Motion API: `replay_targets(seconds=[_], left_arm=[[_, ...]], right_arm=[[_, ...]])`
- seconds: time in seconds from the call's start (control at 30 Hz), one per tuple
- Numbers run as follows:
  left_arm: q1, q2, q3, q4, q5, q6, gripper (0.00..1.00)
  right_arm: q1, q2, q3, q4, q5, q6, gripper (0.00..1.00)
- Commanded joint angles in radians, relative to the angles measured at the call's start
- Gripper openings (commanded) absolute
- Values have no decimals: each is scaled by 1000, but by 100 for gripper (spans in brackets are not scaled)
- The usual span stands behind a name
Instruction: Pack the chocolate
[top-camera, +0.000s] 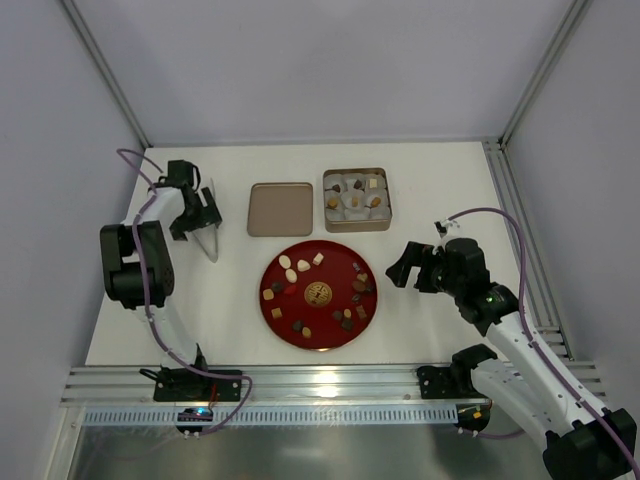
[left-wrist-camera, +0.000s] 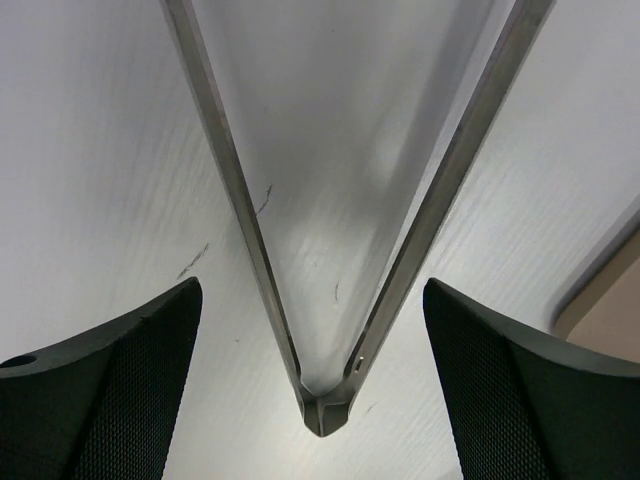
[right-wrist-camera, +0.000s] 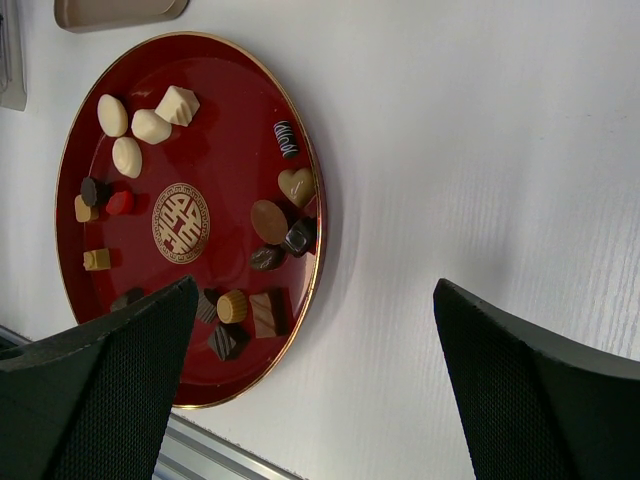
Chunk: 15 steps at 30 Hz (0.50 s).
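Observation:
The chocolate (top-camera: 291, 270) is several small dark, tan and cream pieces scattered on the red plate (top-camera: 335, 275) mid-table. In the right wrist view the chocolate (right-wrist-camera: 268, 222) lies on the plate (right-wrist-camera: 230, 130) to the left. A few more pieces sit in paper cups in the open tin (top-camera: 357, 229). My left gripper (top-camera: 197, 222) is open and low over metal tongs (top-camera: 208, 242). In the left wrist view the tongs (left-wrist-camera: 325, 405) lie flat between the gripper's (left-wrist-camera: 312, 400) spread fingers (left-wrist-camera: 130, 390), untouched. My right gripper (top-camera: 408, 270) is open and empty, right of the plate (right-wrist-camera: 315, 390).
The tin's tan lid (top-camera: 280, 208) lies flat left of the tin, behind the plate; its edge shows in the left wrist view (left-wrist-camera: 610, 310) and in the right wrist view (right-wrist-camera: 120, 10). A metal rail (top-camera: 320, 385) runs along the near table edge.

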Motion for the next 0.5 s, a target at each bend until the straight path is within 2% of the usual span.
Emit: replay_targets(seconds=[0.0,0.17,0.27,0.37,0.47], left_arm=[[7,-115,75,-44,-27,-16,89],[4,-221,97,-89,-4,-45,88],[-8,-298,107,-89,62,-45,87],[-49,-319,146,-90,103,-19,83],[-112,-270,198,-92,152,24,76]], right_arm=[[3,-7,8,39,4,3,100],[4,-4,21,31,14,0,100],[3,11,37,27,22,-2,100],[3,22,54,25,33,0,100],[3,42,77,25,43,3,100]])
